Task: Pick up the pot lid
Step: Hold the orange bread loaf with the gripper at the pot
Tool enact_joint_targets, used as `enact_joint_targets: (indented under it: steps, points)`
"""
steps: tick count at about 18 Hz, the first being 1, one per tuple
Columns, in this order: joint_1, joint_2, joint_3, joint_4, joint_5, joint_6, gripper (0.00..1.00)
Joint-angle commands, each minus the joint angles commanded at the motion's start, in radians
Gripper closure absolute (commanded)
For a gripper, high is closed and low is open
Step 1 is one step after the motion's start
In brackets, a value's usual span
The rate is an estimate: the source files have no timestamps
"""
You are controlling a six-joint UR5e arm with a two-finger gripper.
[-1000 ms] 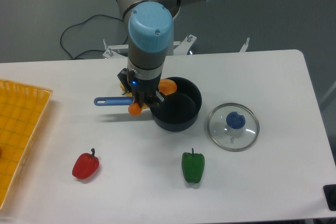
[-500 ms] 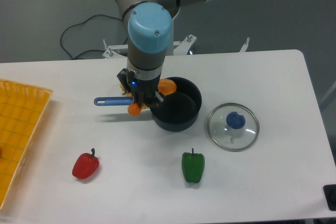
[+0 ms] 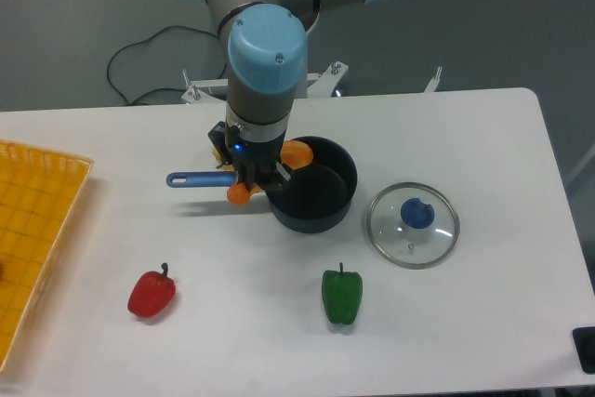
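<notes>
Zero visible shift since the earlier frame: everything matches as far as I can make out.

White table (image 3: pixel 465 323) is the biggest item, under the pot and the lid. UR5e arm (image 3: pixel 265 44), grey with blue joint caps, comes down from the top of the view to just beside the pot, on its left. Yellow crate (image 3: pixel 33 220) is well apart from the pot, at the left edge of the view.

Black pot (image 3: pixel 314 222) is the landmark: upright, open top. Glass pot lid (image 3: pixel 414 246), the target, lies flat on the table just to the right of the pot, apart from it, metal rim all round, blue knob (image 3: pixel 417 213) facing up.

Gripper (image 3: pixel 257 172) is at the pot's upper left, overlapping its rim in view. Contact unclear. Fingers: can't tell if spread, pressed together or pinching something; the tips blend into the dark and orange bits there. Gripper is well apart from the lid.

Blue handle (image 3: pixel 200 179) sticks out left of the pot, inner end hidden by the gripper, so can't confirm the join. Green bell pepper (image 3: pixel 341 297) is below the pot in view, slightly right. Red pepper (image 3: pixel 152 295) is well apart from the pot, lower left.
</notes>
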Motion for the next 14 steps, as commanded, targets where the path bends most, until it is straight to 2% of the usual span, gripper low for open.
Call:
enact_joint_targets:
  steps: [10, 14]
  points:
    - [-0.011, -0.02, -0.017, 0.04, -0.002, 0.002, 0.83]
    - [-0.012, -0.044, -0.035, 0.103, 0.0, 0.003, 0.8]
